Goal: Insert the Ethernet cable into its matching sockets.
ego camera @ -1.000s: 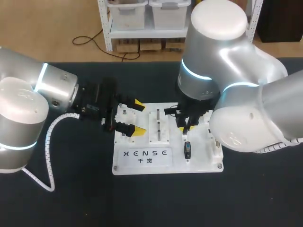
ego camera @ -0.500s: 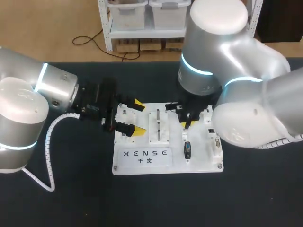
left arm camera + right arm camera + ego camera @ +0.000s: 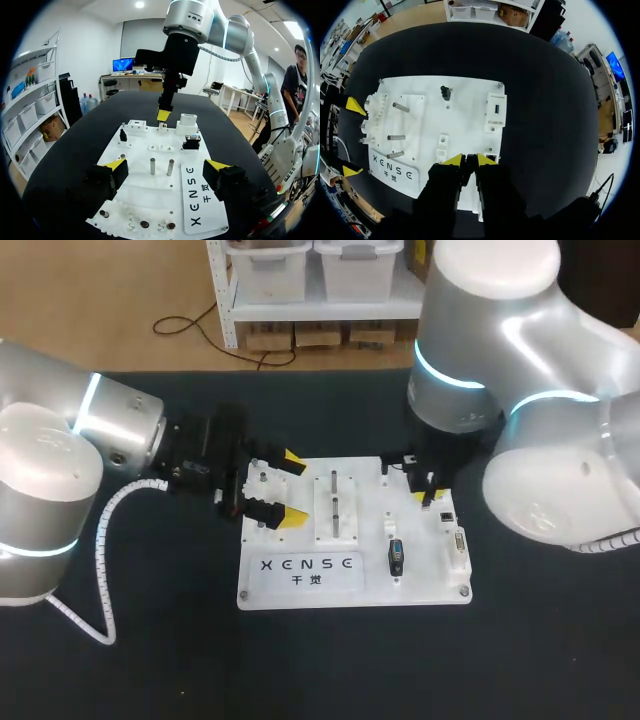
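The left arm comes in low from the side, its left pincer [image 3: 290, 488] spread wide across the near edge of the white board [image 3: 420, 585]. The right arm stands over the board's far corner, the right pincer [image 3: 424, 498] pointing down, fingers drawn together. The small black Ethernet connector [image 3: 397, 558] is held in the right pincer. Dark lettering [image 3: 306, 565] runs along the board's front; the board lies on the black table [image 3: 150, 660].

Two upright pegs [image 3: 152, 166] stand just ahead of your wide-spread left gripper [image 3: 166, 167]. Your right arm [image 3: 480, 360] overhangs the board [image 3: 375, 585] at its far right corner; its lettered strip [image 3: 305, 565] lies low.
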